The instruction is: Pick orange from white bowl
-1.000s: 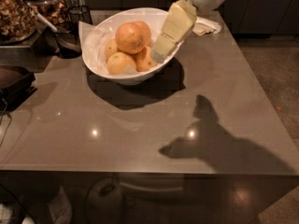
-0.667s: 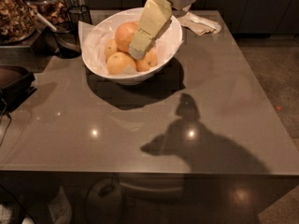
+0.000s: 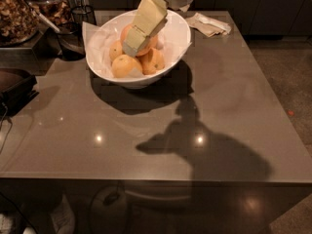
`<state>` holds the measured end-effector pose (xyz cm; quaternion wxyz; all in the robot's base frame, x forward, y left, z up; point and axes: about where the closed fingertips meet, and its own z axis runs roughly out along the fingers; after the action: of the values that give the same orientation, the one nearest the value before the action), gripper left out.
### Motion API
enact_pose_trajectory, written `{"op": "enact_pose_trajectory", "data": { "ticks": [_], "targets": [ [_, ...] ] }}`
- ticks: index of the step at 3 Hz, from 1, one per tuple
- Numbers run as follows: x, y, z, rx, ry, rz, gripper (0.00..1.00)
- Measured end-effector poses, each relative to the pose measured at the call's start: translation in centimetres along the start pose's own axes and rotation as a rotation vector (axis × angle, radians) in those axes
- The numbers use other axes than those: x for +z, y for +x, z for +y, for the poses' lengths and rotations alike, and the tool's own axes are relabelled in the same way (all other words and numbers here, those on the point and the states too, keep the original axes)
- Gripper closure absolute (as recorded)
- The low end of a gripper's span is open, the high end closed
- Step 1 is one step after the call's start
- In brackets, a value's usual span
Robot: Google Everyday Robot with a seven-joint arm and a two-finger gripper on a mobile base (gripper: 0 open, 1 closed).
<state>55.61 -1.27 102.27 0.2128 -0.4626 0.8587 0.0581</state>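
**Item 1, beyond the table's far-left corner:** a container of dried brown pieces [image 3: 14, 11]. It plays no part in this step, so leave it alone.

**Item 2, far edge, left of the middle:** the white bowl [image 3: 179, 40], with a paper lining [image 3: 96, 39] inside it.

**Item 3, inside the bowl:** smaller yellow fruits [image 3: 126, 66] lie along the near side. The orange [image 3: 125, 34] sits behind and above them.

**Item 4, over the bowl:** the gripper [image 3: 134, 47] slants down from the far edge and covers most of the orange. It is open, but you cannot tell whether it touches the fruit.

**Item 5, far-right corner:** a crumpled napkin [image 3: 210, 24], well apart from the bowl.

**Item 6, near-right part of the grey table [image 3: 73, 130]:** the arm's shadow [image 3: 209, 150].

**Handling note:** the step looks like the final approach to the grasp.
- Centre the gripper on the orange's widest part.
- Keep it off the yellow fruits and the paper.
- Close firmly, since the round skin may roll.
- Lift straight up, clear of the rim.
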Motion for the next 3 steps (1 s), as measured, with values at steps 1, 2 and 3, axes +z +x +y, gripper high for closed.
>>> {"op": "enact_pose_trajectory", "data": {
  "ticks": [1, 2, 3],
  "targets": [
    [1.5, -2.1, -1.2, 0.073, -0.01, -0.015, 0.0],
    [3.3, -4.2, -1.7, 0.114, -0.016, -0.003, 0.0],
    [3.3, -4.4, -1.7, 0.112, -0.015, -0.012, 0.0]
  ]
}}
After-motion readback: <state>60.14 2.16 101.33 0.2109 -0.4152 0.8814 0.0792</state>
